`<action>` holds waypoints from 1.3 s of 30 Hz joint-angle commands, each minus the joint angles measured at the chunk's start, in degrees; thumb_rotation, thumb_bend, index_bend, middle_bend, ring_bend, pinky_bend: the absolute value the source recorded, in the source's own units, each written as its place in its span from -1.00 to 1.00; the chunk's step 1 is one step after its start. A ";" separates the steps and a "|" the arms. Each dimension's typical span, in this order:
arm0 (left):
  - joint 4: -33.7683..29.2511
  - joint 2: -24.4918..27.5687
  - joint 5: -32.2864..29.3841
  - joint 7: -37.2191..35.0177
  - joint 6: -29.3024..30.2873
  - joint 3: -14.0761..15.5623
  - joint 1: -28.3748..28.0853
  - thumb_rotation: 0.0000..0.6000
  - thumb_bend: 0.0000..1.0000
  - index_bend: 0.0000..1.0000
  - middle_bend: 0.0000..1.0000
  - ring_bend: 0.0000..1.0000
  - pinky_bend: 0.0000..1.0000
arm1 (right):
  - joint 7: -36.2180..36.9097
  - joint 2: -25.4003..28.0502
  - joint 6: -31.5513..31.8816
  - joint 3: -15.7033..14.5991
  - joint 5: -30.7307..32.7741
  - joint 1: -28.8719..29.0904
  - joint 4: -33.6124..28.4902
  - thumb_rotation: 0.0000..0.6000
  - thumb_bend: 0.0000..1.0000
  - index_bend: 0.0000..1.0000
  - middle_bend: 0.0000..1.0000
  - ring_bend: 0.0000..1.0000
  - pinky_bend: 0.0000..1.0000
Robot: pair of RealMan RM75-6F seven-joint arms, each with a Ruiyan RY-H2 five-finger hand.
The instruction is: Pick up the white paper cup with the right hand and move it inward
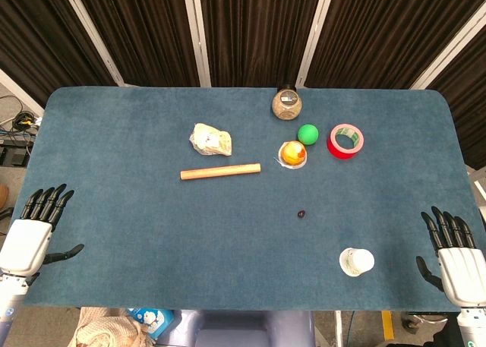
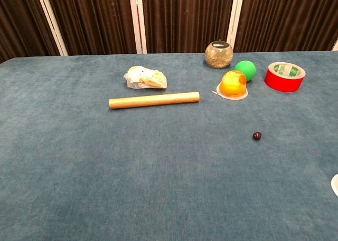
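The white paper cup (image 1: 356, 261) stands near the table's front edge on the right; in the chest view only a sliver of the cup (image 2: 335, 184) shows at the right border. My right hand (image 1: 456, 256) hovers at the front right corner, to the right of the cup and apart from it, fingers spread and holding nothing. My left hand (image 1: 34, 229) hovers at the front left corner, fingers apart, also holding nothing. Neither hand appears in the chest view.
Farther back lie a wooden rod (image 1: 220, 171), a crumpled wrapper (image 1: 210, 140), an orange ball on a lid (image 1: 292, 154), a green ball (image 1: 307, 134), a red tape roll (image 1: 345, 140), a round jar (image 1: 286, 104) and a small dark bead (image 1: 301, 212).
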 commanded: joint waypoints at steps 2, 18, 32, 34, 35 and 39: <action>-0.02 0.02 0.01 -0.08 -0.01 0.02 0.01 1.00 -1.00 -1.00 -1.00 -1.00 -1.00 | 0.02 -0.01 0.00 -0.03 -0.03 -0.01 0.05 1.00 -0.28 -1.00 -1.00 -1.00 -0.85; 0.15 -0.05 -0.42 -0.25 -0.60 -0.05 -0.20 1.00 -1.00 -1.00 -1.00 -1.00 -1.00 | 5.01 3.85 -6.53 -5.53 -5.44 1.98 -4.30 1.00 -0.28 -1.00 -1.00 -1.00 -0.85; -0.02 -0.17 -0.54 0.50 -0.93 0.02 -0.31 1.00 -1.00 -1.00 -1.00 -1.00 -1.00 | -1.31 0.26 -12.68 -7.15 -7.29 4.40 -6.34 1.00 -0.28 -1.00 -1.00 -1.00 -0.85; -0.08 -0.16 -0.53 0.65 -0.87 0.07 -0.23 1.00 -1.00 -1.00 -1.00 -1.00 -1.00 | -2.85 -0.73 -13.66 -6.76 -6.53 4.83 -6.22 1.00 -0.28 -1.00 -1.00 -1.00 -0.85; -0.11 -0.15 -0.50 0.66 -0.77 0.07 -0.19 1.00 -1.00 -1.00 -1.00 -1.00 -1.00 | -3.71 -1.28 -14.24 -6.52 -6.09 5.09 -6.12 1.00 -0.28 -1.00 -1.00 -1.00 -0.85; -0.12 -0.13 -0.47 0.58 -0.58 0.09 -0.09 1.00 -1.00 -1.00 -1.00 -1.00 -1.00 | -6.78 -3.28 -16.58 -5.97 -4.23 5.96 -5.96 1.00 -0.28 -1.00 -1.00 -1.00 -0.85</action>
